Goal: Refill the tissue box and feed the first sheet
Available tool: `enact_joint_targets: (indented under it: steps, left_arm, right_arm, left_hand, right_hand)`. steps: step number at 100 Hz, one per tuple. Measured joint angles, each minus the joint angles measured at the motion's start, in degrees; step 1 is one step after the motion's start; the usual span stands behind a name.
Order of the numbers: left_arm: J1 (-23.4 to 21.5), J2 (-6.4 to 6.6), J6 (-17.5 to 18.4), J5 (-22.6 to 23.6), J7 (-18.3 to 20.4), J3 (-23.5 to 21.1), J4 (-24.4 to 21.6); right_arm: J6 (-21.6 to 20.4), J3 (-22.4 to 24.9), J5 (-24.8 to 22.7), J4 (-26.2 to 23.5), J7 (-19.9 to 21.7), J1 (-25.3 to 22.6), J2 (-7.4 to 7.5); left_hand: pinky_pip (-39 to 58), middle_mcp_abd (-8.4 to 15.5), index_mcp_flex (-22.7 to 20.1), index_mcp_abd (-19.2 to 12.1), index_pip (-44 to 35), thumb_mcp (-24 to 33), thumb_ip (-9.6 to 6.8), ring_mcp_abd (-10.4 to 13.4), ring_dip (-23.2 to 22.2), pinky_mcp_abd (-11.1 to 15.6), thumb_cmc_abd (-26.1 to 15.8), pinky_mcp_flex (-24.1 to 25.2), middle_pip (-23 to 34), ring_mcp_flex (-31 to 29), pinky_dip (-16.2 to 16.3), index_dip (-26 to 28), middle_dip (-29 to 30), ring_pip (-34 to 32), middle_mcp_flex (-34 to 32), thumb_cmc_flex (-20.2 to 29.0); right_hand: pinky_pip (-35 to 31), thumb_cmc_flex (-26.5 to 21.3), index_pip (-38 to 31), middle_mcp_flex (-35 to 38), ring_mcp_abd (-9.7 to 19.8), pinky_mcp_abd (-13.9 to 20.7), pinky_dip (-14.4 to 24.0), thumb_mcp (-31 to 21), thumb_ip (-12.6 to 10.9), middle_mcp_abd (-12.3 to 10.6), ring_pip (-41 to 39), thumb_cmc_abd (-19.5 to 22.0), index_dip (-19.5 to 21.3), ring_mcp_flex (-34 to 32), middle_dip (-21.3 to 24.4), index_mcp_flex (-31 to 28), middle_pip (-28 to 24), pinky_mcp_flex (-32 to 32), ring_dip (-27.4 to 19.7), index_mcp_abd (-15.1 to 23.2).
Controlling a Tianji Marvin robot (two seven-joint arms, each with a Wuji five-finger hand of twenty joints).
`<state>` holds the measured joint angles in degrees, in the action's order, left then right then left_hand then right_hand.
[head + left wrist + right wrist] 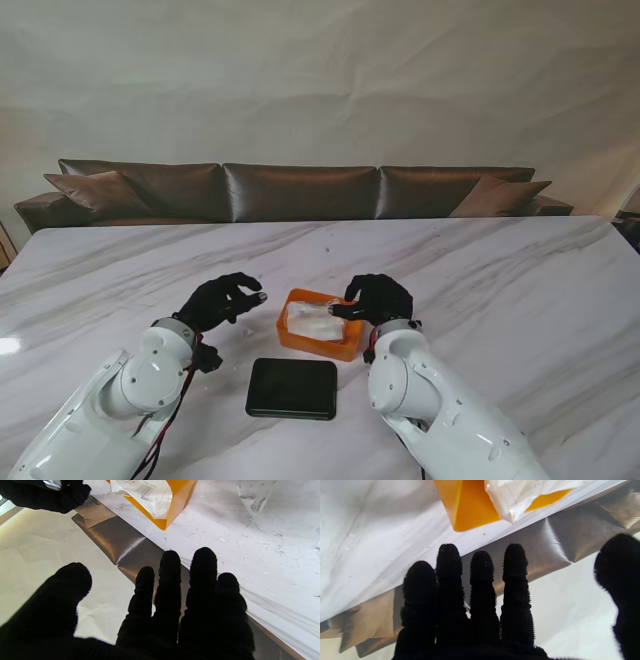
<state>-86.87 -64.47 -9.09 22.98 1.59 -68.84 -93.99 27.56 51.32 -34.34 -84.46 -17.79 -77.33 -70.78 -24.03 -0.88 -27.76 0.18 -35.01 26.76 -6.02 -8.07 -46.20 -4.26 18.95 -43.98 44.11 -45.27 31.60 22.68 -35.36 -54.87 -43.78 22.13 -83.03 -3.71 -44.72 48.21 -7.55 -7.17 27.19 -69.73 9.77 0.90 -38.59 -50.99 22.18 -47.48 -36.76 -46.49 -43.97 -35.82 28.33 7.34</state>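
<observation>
1. The tissue pack (315, 321), a wad of sheets in clear crinkly plastic wrap, lies inside the orange box (320, 345); in the left wrist view a barcode label shows on the wrap. I judge it light and soft, the film slippery and apt to crumple, so a pinch at a loose edge or corner of the wrap should hold better than a press on its flat top.
2. The orange box is open-topped with stiff, thin walls and looks light enough to skid if pushed from one side. It holds only the pack, which fills most of it and bulges over the rim on one side.
3. The right hand (377, 297) hovers at the box's right edge, over the pack's corner. Its fingers (482, 580) are straight and side by side, thumb set apart, nothing in its grasp.
4. The left hand (222, 299) is just left of the box, apart from it, fingers (170, 580) loosely curled and spread, also holding nothing.
5. A flat black lid (292, 388) lies on the surface (500, 280) just nearer to me than the box, untouched.
6. A brown sofa (300, 190) stands beyond the surface's far edge.
</observation>
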Motion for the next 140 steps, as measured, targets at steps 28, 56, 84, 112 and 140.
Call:
enact_joint_targets:
  steps: [28, 56, 84, 112, 140]
  left_arm:
    - [-0.2, -0.04, 0.1, -0.1, -0.8, 0.0, 0.0]
    - [0.1, -0.19, 0.3, -0.3, -1.2, 0.8, 0.8]
    - [0.1, -0.32, 0.1, -0.3, -1.8, 1.1, 0.9]
    - [0.0, -0.33, -0.3, -0.1, -1.7, 1.0, 0.9]
    - [-0.1, -0.33, -0.4, -0.2, -1.7, 1.0, 0.9]
  right_arm:
    - [-19.2, 4.4, -5.3, -3.3, 7.5, -4.1, 4.88]
    - [-29.1, 5.7, -8.5, -0.9, 9.0, -4.4, 6.46]
    - [-32.1, 4.1, -8.3, 3.7, 9.8, -2.0, 7.00]
    - [-33.7, 1.9, -8.5, 7.9, 7.0, 0.2, 6.80]
    - [-34.9, -1.0, -7.9, 12.5, 4.9, 2.7, 6.32]
  left_hand:
    - [0.0, 0.0, 0.0, 0.0, 0.0, 0.0, 0.00, 0.0, 0.0, 0.0, 0.0, -0.1, 0.1, -0.1, 0.0, 0.0, -0.1, -0.1, 0.0, 0.0]
    - [0.0, 0.0, 0.0, 0.0, 0.0, 0.0, 0.00, 0.0, 0.0, 0.0, 0.0, -0.1, 0.3, -0.1, 0.0, 0.0, -0.1, -0.1, 0.0, 0.0]
    - [0.0, 0.0, -0.1, 0.0, 0.0, 0.0, 0.00, 0.0, 0.0, 0.0, 0.0, -0.1, 0.6, -0.4, 0.0, 0.0, -0.1, -0.7, -1.2, 0.0]
    - [0.0, 0.0, -0.1, 0.0, 0.0, 0.7, 0.00, 0.0, 0.0, 0.0, 0.0, -0.1, 0.6, -0.5, 0.0, 0.0, -0.1, -0.8, -1.2, 0.0]
    - [0.0, 0.0, -0.7, 0.0, -0.1, 0.7, 0.00, 0.0, 0.0, -0.4, 0.0, 0.6, 0.6, -0.5, 0.0, 0.0, -0.1, -0.5, -1.2, 0.0]
  right_hand:
    - [18.3, -19.1, -0.4, -1.0, 7.7, 0.6, -1.9, -9.3, -1.8, -5.5, 15.2, -13.3, 0.2, 4.0, 7.7, -1.5, 6.3, 12.7, -11.6, 5.6]
    - [34.5, -28.9, -1.8, 0.8, 12.0, 1.5, -11.6, -13.5, -2.0, -9.7, 21.7, -20.9, -2.1, 4.3, 9.7, -4.0, 8.1, 22.4, -15.0, 8.8]
    - [41.1, -32.0, -4.1, 3.8, 13.2, 2.8, -18.1, -14.1, -2.6, -10.7, 23.0, -21.9, -2.9, 4.1, 10.1, -7.3, 8.5, 23.2, -15.7, 9.9]
    - [42.9, -32.0, -5.1, 6.5, 13.4, 2.9, -19.6, -14.1, -2.6, -11.1, 23.0, -22.7, -2.9, 2.3, 10.1, -9.2, 8.6, 23.1, -15.8, 10.0]
    - [43.5, -31.8, -6.4, 8.9, 14.7, 3.5, -20.3, -14.1, -2.6, -11.3, 22.6, -23.3, -2.7, -0.5, 10.0, -12.0, 8.5, 22.1, -15.8, 11.2]
